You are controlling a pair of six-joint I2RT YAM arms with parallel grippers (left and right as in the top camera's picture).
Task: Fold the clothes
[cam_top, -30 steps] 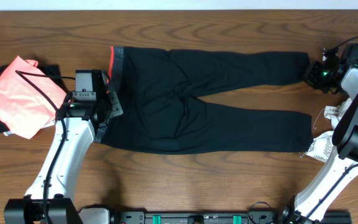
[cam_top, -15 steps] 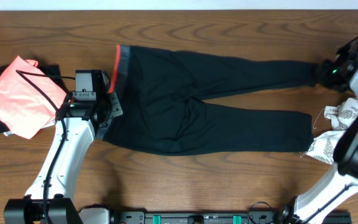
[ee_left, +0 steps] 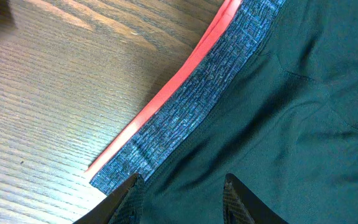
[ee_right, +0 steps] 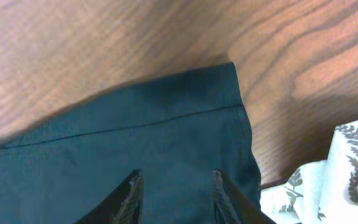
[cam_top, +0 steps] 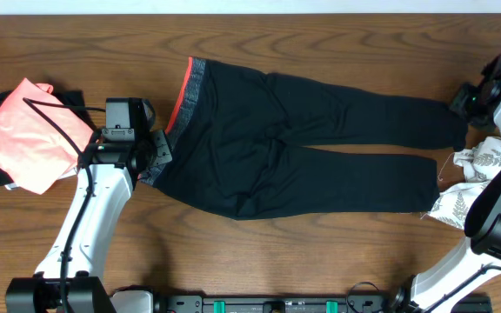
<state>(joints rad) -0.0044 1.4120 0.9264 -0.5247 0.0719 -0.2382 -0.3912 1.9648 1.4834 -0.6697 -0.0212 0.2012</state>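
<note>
At the cuff (ee_right: 166, 118) of the leggings (cam_top: 303, 143), with right fingers (ee_right: 129, 194) parted and left fingers (ee_left: 236, 200) parted over the waistband (ee_left: 216, 93): pinch squarely, tug straight.

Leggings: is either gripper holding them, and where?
Left gripper is part open above the leggings at a waistband corner, holding nothing. Right gripper is open over a cuff, holding nothing.
</note>
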